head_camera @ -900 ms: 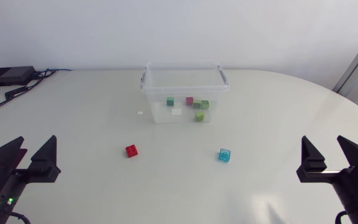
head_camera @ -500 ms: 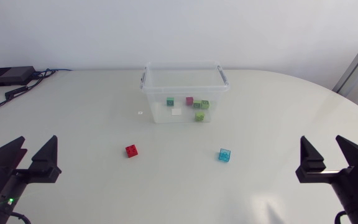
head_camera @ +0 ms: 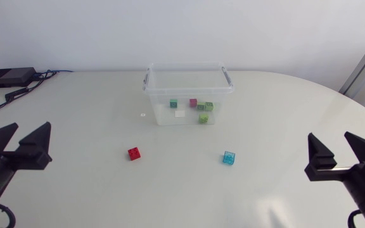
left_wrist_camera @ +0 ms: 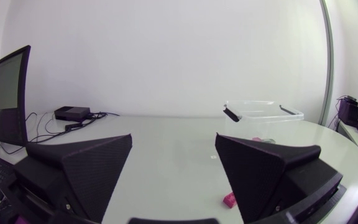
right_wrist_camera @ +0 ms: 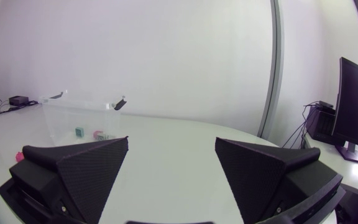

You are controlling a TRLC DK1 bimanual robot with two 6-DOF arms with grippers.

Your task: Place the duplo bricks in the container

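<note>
The table [head_camera: 75,126] is plain white and smooth, its far edge curved and its right side rounded. The clear container [head_camera: 189,68] stands upright and lidless at the far middle, a dark handle at each end. On its floor lie a teal brick [head_camera: 173,103], a pink brick [head_camera: 193,102], green bricks [head_camera: 208,106] and a white label [head_camera: 180,114]. Two more lie on the table nearer than the container and well apart from each other. The red brick [head_camera: 134,152] is off its left front corner and the blue brick [head_camera: 229,158] off its right front. A white tag [head_camera: 143,114] lies just left of the container. A black box [head_camera: 8,77] with cables [head_camera: 27,88] sits at the far left corner.

The left gripper [head_camera: 30,128] is at the near left edge, fingers spread wide and holding nothing. The right gripper [head_camera: 329,136] is at the near right edge, likewise spread with nothing between its fingers. A broad stretch of table separates each gripper from the loose bricks. In the left wrist view the red brick [left_wrist_camera: 229,200] lies ahead of the gripper, with the container [left_wrist_camera: 263,112] beyond.
</note>
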